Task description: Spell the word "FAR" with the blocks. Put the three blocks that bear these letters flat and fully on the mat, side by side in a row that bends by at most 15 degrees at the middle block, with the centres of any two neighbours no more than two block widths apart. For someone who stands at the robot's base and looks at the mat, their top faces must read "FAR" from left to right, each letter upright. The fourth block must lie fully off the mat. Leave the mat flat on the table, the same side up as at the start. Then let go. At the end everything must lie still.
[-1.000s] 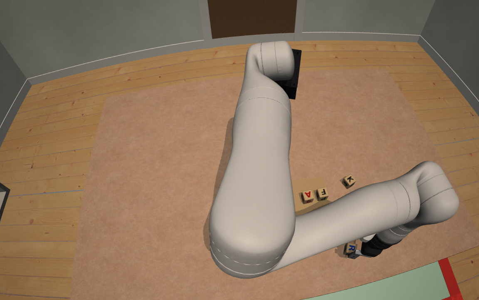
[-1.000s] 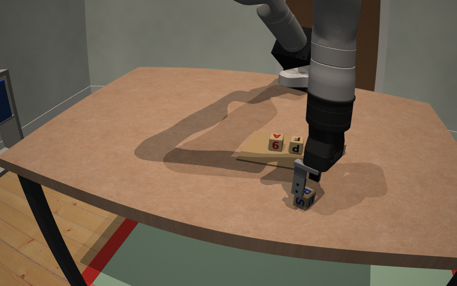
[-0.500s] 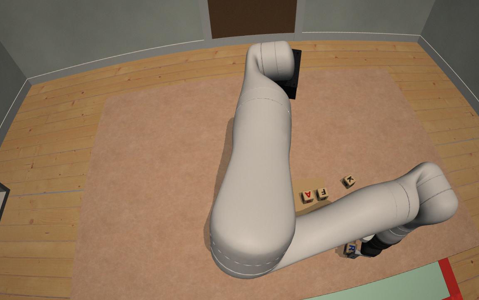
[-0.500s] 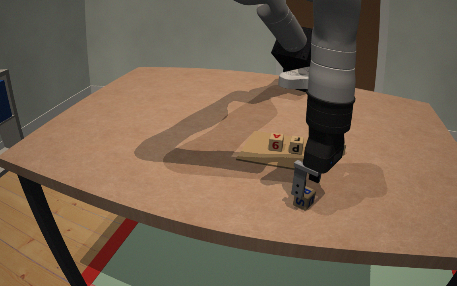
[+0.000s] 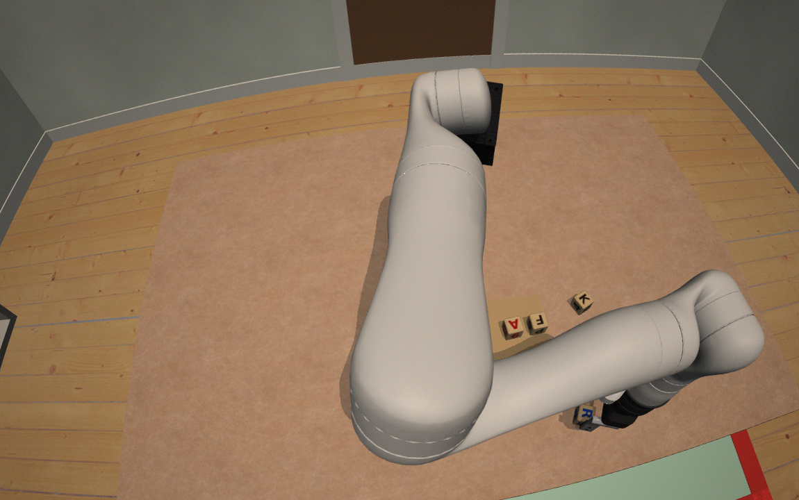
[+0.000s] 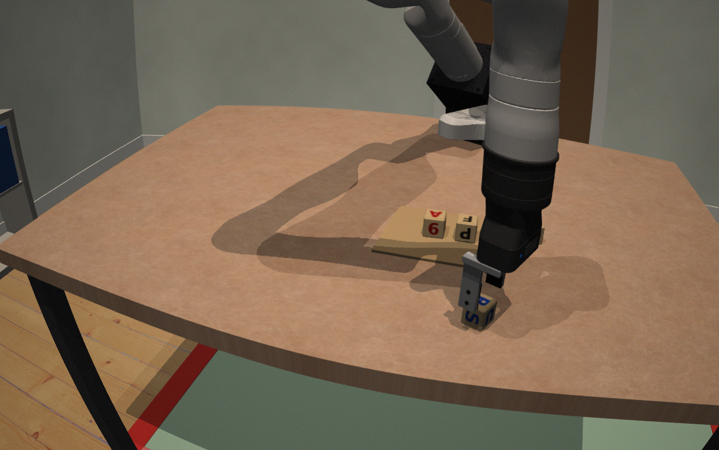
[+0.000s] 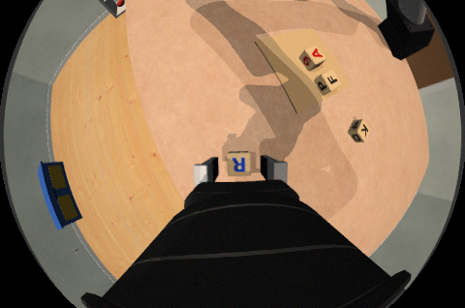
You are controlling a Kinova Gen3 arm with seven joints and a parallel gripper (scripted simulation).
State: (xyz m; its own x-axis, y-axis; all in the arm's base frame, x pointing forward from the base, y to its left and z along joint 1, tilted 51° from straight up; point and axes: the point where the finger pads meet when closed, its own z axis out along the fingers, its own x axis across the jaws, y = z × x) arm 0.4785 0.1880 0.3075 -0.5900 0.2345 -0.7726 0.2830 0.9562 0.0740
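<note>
The F block (image 5: 537, 323) (image 6: 466, 228) (image 7: 327, 82) and the A block (image 5: 512, 327) (image 6: 434, 224) (image 7: 312, 58) lie flat on the tan mat (image 5: 517, 305) (image 6: 401, 226) (image 7: 291, 44) with a small gap between them. From the base, F is left of A, both roughly upright. The R block (image 5: 583, 412) (image 6: 477, 317) (image 7: 238, 164) lies off the mat, letter up, at the table's front. My gripper (image 6: 482, 296) (image 7: 239, 165) is open, its fingers low on either side of the R block, with gaps showing in the wrist view. The K block (image 5: 581, 302) (image 7: 358, 130) lies off the mat.
The table's front edge (image 6: 317, 368) is not far beyond the R block. The forearm (image 5: 577, 360) passes over the near part of the mat in the top view. The gripper hides most of the K block in the exterior view.
</note>
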